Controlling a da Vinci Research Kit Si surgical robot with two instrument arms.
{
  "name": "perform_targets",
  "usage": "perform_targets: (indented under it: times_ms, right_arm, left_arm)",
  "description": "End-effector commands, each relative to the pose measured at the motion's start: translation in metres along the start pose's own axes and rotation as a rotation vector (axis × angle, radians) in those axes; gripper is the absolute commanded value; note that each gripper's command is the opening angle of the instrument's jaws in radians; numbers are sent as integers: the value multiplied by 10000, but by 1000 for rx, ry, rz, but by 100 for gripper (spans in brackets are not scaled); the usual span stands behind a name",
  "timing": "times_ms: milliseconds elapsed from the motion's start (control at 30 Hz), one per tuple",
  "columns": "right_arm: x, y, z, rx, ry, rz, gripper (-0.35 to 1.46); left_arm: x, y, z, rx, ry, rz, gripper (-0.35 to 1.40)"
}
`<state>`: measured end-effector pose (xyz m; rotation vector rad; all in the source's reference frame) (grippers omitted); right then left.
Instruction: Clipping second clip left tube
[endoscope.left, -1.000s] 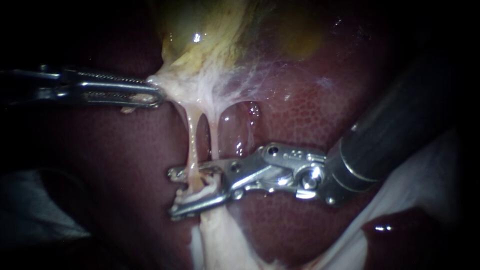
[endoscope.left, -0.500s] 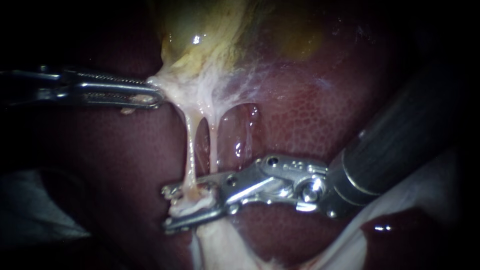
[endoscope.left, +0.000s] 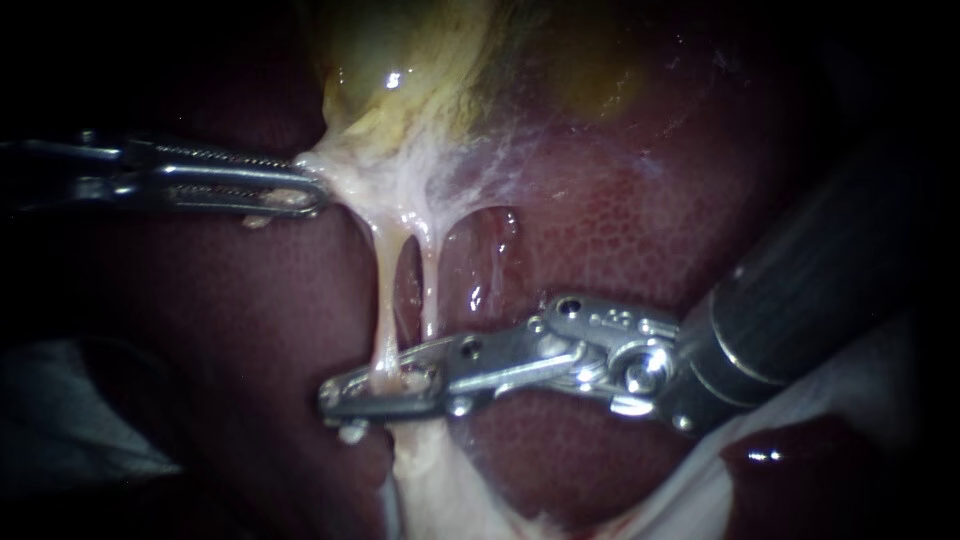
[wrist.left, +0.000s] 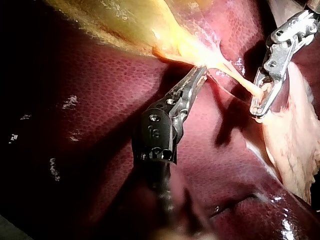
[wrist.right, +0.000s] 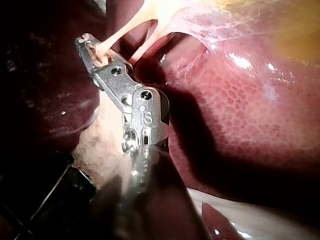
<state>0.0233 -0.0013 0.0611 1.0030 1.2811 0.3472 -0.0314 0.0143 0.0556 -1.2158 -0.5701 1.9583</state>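
Note:
Two pale tubes run down from the yellow gallbladder (endoscope.left: 400, 70) over the dark red liver (endoscope.left: 600, 220). The left tube (endoscope.left: 385, 300) is thin and stretched; the right tube (endoscope.left: 430, 290) stands just beside it. My right instrument (endoscope.left: 338, 392) comes in from the right, and its jaws are shut across the low end of the left tube. The right wrist view shows the same hold of the right instrument (wrist.right: 90, 47) on the left tube (wrist.right: 120, 32). My left instrument (endoscope.left: 312, 190) is shut on the pale gallbladder tissue above the tubes and holds it taut, as the left wrist view shows with the left instrument (wrist.left: 199, 74).
Pale fatty tissue (endoscope.left: 430, 480) lies below the right instrument's jaws. White gauze (endoscope.left: 860, 350) shows at the lower right and a grey cloth (endoscope.left: 60, 420) at the lower left. The right instrument's thick dark shaft (endoscope.left: 820, 280) crosses the right side.
The right instrument's jaws, open around the left tube a second ago, have closed onto it. They slid slightly left and flattened. The left instrument has held still.

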Motion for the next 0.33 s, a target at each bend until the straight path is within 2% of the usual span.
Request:
perform_targets:
  times_ms: [33,333]
  right_arm:
    - [0,0,0,7,-3,-3,-35]
    - [-1,2,-1,10,-3,0,-35]
  left_arm:
    - [0,0,0,0,0,0,-35]
    - [0,0,1,0,0,0,-35]
